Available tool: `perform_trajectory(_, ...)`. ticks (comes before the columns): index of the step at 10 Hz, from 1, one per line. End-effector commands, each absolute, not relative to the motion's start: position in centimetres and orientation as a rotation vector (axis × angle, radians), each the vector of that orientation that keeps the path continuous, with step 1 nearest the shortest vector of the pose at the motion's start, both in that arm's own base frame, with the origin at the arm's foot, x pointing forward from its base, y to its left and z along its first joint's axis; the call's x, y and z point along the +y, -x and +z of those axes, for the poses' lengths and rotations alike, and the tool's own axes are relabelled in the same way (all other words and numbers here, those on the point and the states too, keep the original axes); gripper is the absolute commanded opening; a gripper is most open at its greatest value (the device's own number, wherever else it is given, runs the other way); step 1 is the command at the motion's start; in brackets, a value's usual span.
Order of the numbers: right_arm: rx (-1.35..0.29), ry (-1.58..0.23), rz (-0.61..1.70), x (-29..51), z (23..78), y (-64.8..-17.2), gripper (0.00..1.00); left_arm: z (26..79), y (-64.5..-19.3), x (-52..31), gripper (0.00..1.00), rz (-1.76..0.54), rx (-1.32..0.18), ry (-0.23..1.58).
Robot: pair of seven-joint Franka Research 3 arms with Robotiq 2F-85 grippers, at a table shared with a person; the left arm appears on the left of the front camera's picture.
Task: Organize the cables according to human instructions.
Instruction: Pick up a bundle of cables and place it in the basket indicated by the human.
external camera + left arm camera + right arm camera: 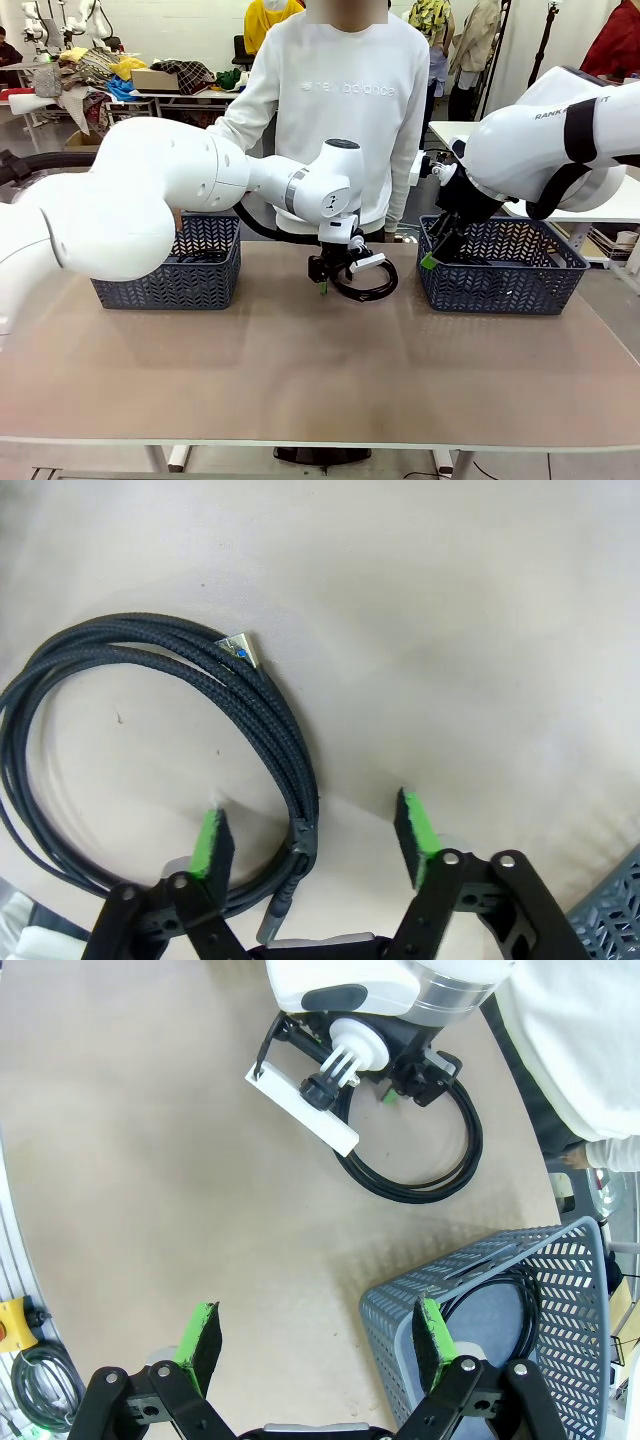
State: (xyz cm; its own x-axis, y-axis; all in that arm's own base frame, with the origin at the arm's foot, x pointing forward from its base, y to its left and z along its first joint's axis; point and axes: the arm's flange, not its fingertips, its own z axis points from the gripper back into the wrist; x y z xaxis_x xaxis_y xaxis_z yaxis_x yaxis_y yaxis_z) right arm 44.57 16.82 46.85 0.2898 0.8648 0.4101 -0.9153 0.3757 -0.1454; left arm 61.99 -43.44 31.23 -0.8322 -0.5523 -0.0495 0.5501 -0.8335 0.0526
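Already cables lie in both baskets (505, 275); one cable (372, 288) remains on the desk (300, 370) between them, the left hand (330, 276) straddling it, not yet clamped; right hand (315, 1345) open.

One coiled black cable (365, 284) flat on the tabletop, mid-table toward the far edge, between the two baskets. Braided cord, several turns in a round loop; silver plug end (240, 650) with a blue insert lies on top of the turns. Another plug end lies along the coil's edge. A second black coil (500, 1305) lies inside the right basket. Dark cord (200, 258) visible in the left basket; count unclear.
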Motion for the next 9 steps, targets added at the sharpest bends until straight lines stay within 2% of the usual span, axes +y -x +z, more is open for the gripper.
perform_trajectory(1,-0.463,-0.123,1.192,16.9,46.88,-44.45,1.0,31.58,-62.8,-43.92,0.64,-2.534,-0.01,-0.104)
perform_trajectory(2,-0.463,-0.123,1.192,16.9,46.88,-44.45,1.0,31.55,-62.83,-43.87,0.61,-2.532,-0.007,-0.105)
perform_trajectory(3,-0.463,-0.123,1.192,16.9,46.88,-44.45,1.0,31.5,-62.85,-43.89,0.44,-2.532,-0.008,-0.104)
perform_trajectory(4,-0.463,-0.123,1.192,16.9,46.88,-44.45,1.0,31.46,-62.89,-43.92,0.42,-2.533,-0.008,-0.103)
perform_trajectory(5,-0.463,-0.123,1.192,16.9,46.88,-44.45,1.0,31.4,-62.92,-43.95,0.25,-2.533,-0.008,-0.101)
perform_trajectory(6,-0.463,-0.123,1.192,16.9,46.88,-44.45,1.0,31.34,-62.93,-43.97,0.23,-2.534,-0.005,-0.103)
perform_trajectory(7,-0.463,-0.123,1.192,16.9,46.88,-44.45,1.0,31.31,-62.95,-43.99,0.06,-2.535,-0.001,-0.106)
perform_trajectory(9,-0.463,-0.123,1.192,16.9,46.88,-44.45,1.0,31.43,-62.86,-43.97,0.0,-2.534,0.001,-0.113)
